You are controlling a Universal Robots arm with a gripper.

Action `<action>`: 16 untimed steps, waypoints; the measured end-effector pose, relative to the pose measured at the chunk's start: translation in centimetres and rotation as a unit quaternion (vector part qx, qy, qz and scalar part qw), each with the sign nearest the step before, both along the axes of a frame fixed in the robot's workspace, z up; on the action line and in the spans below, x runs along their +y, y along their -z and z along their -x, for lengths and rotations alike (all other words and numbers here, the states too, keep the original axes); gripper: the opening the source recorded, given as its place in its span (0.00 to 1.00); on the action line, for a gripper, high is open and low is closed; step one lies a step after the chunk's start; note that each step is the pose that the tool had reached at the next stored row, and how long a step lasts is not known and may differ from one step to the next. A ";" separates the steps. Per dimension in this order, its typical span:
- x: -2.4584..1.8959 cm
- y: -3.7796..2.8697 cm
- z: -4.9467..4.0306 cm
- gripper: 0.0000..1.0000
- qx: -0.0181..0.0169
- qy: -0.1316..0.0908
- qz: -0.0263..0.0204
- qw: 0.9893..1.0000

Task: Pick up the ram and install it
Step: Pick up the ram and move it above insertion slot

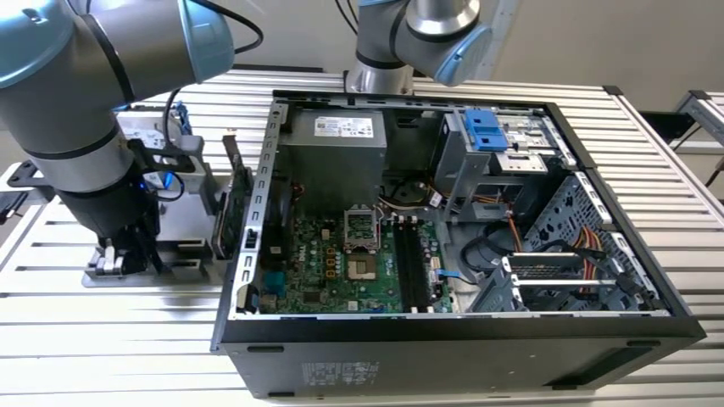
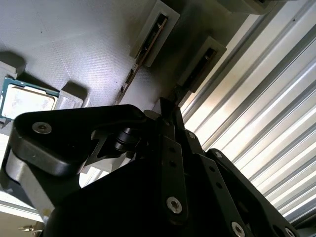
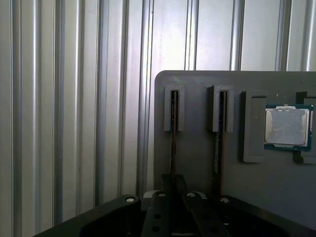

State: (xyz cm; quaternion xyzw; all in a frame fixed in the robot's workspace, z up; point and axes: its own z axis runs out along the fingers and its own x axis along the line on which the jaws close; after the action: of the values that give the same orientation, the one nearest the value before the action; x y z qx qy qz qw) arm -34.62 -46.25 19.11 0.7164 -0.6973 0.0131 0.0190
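The gripper (image 3: 173,180) sits at the grey holder (image 3: 197,158) on the tabletop (image 3: 74,98), against the ram (image 3: 172,148), which stands on edge in a slot. It has clamped. The ram seems light, stiff and fragile, and is best pinched across its flat faces.

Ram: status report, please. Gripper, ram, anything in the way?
Gripper low at holder, in line with ram. Ram on edge in slot, not installed. Second stick in next slot, apart.
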 end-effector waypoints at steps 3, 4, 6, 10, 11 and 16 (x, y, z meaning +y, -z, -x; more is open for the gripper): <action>0.00 -0.07 0.00 0.00 0.000 0.000 0.000 1.000; 0.00 -0.13 0.00 0.00 0.000 0.000 0.000 1.000; 0.00 -0.25 0.00 0.00 0.000 0.000 0.000 1.000; 0.00 -0.54 0.00 0.00 0.000 0.001 0.000 1.000; 0.00 -0.62 0.00 0.00 0.000 0.001 0.000 1.000; 0.00 -1.04 0.00 0.00 0.000 0.001 0.000 1.000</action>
State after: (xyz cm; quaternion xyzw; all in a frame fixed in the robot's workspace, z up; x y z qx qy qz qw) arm -34.62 -46.25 20.15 0.7157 -0.6980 0.0131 0.0191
